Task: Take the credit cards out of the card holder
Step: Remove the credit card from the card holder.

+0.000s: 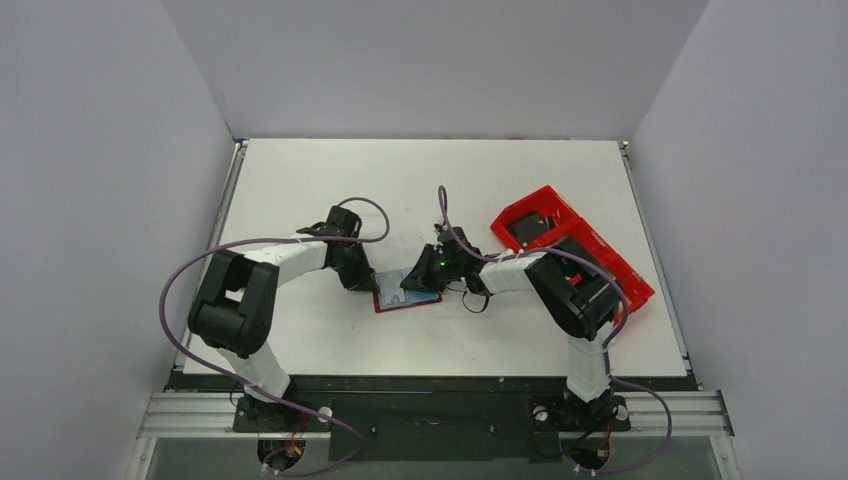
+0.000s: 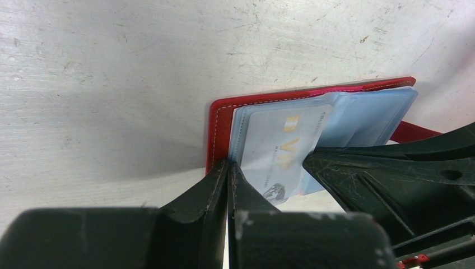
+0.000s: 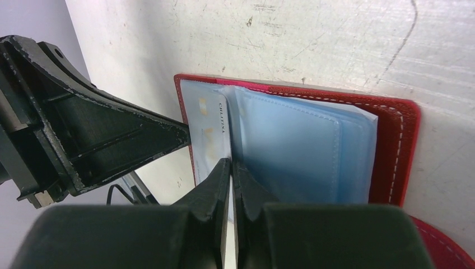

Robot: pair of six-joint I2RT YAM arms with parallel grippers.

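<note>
Item: card holder [image 1: 407,299], dark red, lying open on the white table [image 1: 300,190] between the two arms, its pale blue plastic sleeves [image 3: 291,145] fanned upward.

Contents seen: one light credit card [image 2: 277,143] with gold lettering, seemingly part-way out of its sleeve. A second card cannot be made out.

Tool one, the left gripper [image 2: 228,168]: fingers pressed together, tips down at the holder's outer edge, apparently pinning it to the table.

Tool two, the right gripper [image 3: 231,167]: fingers pressed together at the card's near edge. Whether the card is truly between them cannot be told.

Step in hand, as judged: drawing the card out.

Handling note — pull flat and slowly along the sleeve's opening, with the left tips bearing down so the holder does not drag along. If the card slips, re-grip deeper on its exposed edge.
</note>
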